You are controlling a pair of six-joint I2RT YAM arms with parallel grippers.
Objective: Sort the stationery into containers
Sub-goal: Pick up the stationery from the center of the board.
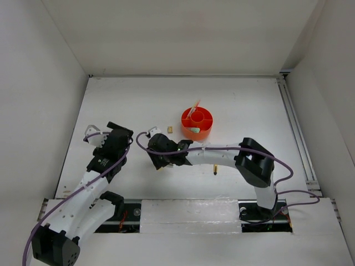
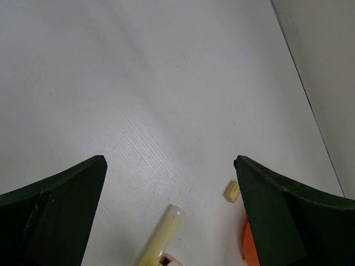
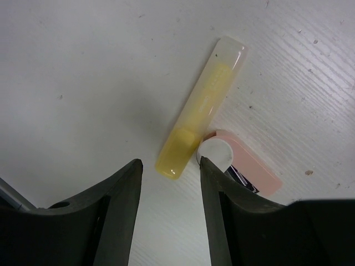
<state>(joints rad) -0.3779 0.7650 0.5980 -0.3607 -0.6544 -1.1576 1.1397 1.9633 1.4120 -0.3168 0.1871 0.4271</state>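
A pale yellow marker (image 3: 202, 100) lies on the white table, touching a pink-white stapler (image 3: 244, 163). My right gripper (image 3: 169, 160) hovers open over them. The marker's near end sits just between its fingertips, ungripped, and the right fingertip is at the stapler's round white end. In the top view the right gripper (image 1: 158, 148) covers both items. My left gripper (image 2: 169, 160) is wide open and empty, with the marker (image 2: 162, 235) below it; in the top view it (image 1: 122, 136) is left of the right one. A tiny tan block (image 1: 170, 129) lies beside the orange organiser (image 1: 206, 131), which holds a pink pen (image 1: 195, 105) and a pale green marker (image 1: 192, 130).
A short pen (image 1: 214, 169) lies close to the right arm's forearm. White walls enclose the table on the left, back and right, with a rail (image 1: 294, 127) along the right side. The tan block (image 2: 232, 191) and the organiser's edge (image 2: 248, 244) show by the left gripper's right finger.
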